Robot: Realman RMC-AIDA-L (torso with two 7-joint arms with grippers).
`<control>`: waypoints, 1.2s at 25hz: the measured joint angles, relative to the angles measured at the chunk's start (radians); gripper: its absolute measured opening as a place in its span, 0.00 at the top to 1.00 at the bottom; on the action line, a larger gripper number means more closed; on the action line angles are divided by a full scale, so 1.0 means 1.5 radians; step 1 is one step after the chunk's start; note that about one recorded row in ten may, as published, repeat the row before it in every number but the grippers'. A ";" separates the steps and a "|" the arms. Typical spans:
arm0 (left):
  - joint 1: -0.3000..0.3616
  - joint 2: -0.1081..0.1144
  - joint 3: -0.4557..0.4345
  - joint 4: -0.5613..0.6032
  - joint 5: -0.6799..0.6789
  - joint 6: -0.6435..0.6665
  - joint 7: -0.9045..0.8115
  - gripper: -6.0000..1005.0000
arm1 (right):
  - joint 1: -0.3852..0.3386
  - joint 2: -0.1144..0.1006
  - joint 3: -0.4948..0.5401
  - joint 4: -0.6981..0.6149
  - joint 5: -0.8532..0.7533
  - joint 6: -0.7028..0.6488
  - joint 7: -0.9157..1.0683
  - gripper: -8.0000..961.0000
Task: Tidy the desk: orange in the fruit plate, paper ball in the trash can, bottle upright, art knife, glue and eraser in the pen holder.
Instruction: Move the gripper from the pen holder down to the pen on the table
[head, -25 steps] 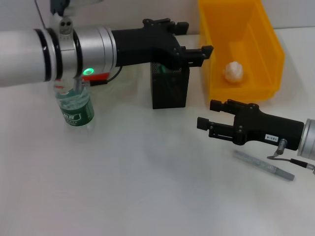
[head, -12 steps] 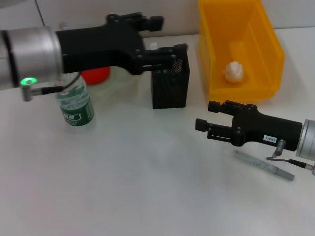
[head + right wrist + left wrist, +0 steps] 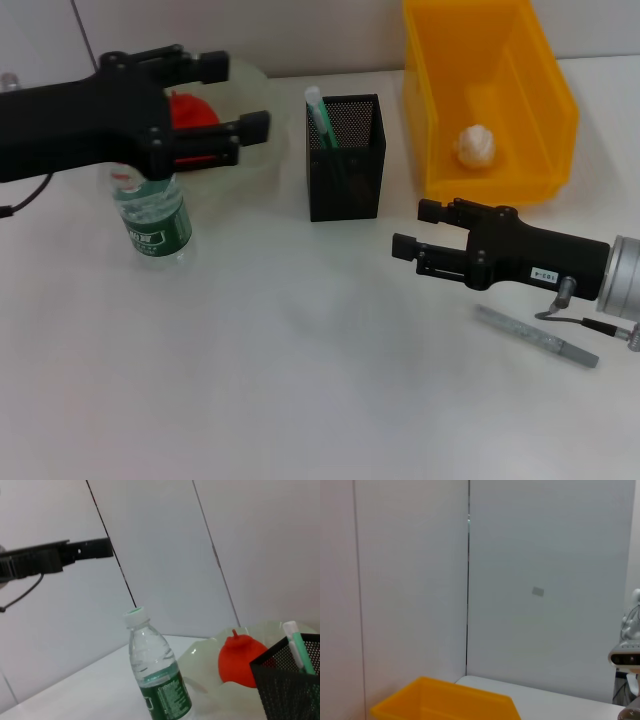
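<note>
Near right: slim grey metal art knife (image 3: pixel 537 336) lies flat on the white desk (image 3: pixel 300 380), just beside the right gripper (image 3: pixel 410 250), jaws widely parted, empty. You'll find it light, stiff, slippery (pinch mid-handle). Far left: left gripper (image 3: pixel 245 138), parted, empty, hangs over the clear fruit plate (image 3: pixel 255 140).

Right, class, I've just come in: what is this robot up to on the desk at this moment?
It is tidying. The bottle stands upright, the orange sits in the fruit plate, the paper ball lies in the yellow trash can, and a green-capped item is in the pen holder. The left gripper hangs open and empty above the plate. The right gripper, also open, hovers near the art knife on the table.
</note>
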 joint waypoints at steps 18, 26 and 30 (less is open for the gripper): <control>0.010 -0.004 -0.078 -0.129 -0.008 0.087 0.124 0.22 | 0.035 -0.003 -0.007 -0.096 -0.099 0.037 0.142 0.21; 0.017 -0.005 -0.080 -0.139 -0.025 0.130 0.164 0.22 | 0.035 -0.001 -0.051 -0.288 -0.281 0.030 0.317 0.21; 0.017 -0.005 -0.081 -0.157 -0.029 0.132 0.175 0.22 | 0.033 -0.001 -0.073 -0.377 -0.349 0.010 0.390 0.21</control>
